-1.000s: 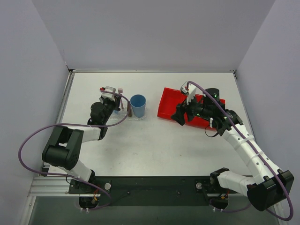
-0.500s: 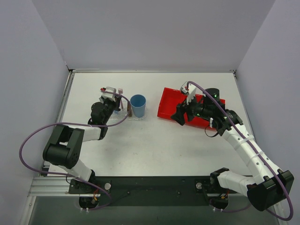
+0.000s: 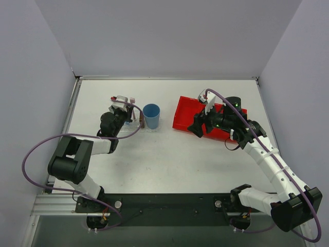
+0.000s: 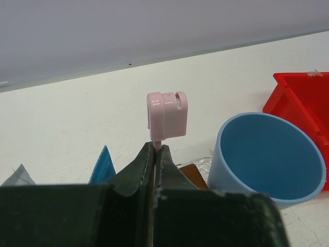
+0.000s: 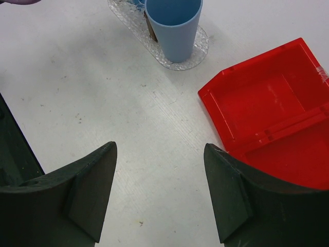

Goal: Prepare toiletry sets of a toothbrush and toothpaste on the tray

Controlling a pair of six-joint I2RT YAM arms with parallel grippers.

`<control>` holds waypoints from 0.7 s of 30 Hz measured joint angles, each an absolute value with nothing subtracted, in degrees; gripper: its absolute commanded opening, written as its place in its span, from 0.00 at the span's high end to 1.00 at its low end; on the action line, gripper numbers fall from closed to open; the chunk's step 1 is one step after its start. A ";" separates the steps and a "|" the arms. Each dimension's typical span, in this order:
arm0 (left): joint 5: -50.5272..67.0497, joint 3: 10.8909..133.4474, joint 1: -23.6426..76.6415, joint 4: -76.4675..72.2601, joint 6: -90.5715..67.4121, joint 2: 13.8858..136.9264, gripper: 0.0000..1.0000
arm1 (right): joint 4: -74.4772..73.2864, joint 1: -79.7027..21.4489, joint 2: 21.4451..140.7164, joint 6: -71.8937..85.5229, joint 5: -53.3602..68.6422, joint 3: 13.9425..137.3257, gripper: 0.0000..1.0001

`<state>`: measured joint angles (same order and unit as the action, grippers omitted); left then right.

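The light was bright and even, seemingly from above, and shadows on the white table (image 3: 169, 159) were soft and short. In the left wrist view the left gripper (image 4: 154, 150) was dark and out of focus, while the pink toothbrush (image 4: 167, 116) head was sharp with small glare. The right gripper (image 5: 159, 152) looked blurred too, and the red bin (image 5: 267, 113) shone slightly.
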<state>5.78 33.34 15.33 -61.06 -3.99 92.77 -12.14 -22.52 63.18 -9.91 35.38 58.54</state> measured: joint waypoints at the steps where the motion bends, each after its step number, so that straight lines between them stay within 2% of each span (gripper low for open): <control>1: 5.78 33.34 15.35 -61.06 -3.99 92.86 1.00 | -12.14 -22.52 63.18 -9.91 35.38 58.54 0.37; 21: 5.80 33.34 15.35 -61.98 -3.99 93.67 1.00 | -12.14 -22.52 63.20 -9.93 35.38 58.54 0.37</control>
<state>5.80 33.34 15.35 -61.98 -3.99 93.67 -12.14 -22.52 63.20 -9.93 35.38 58.54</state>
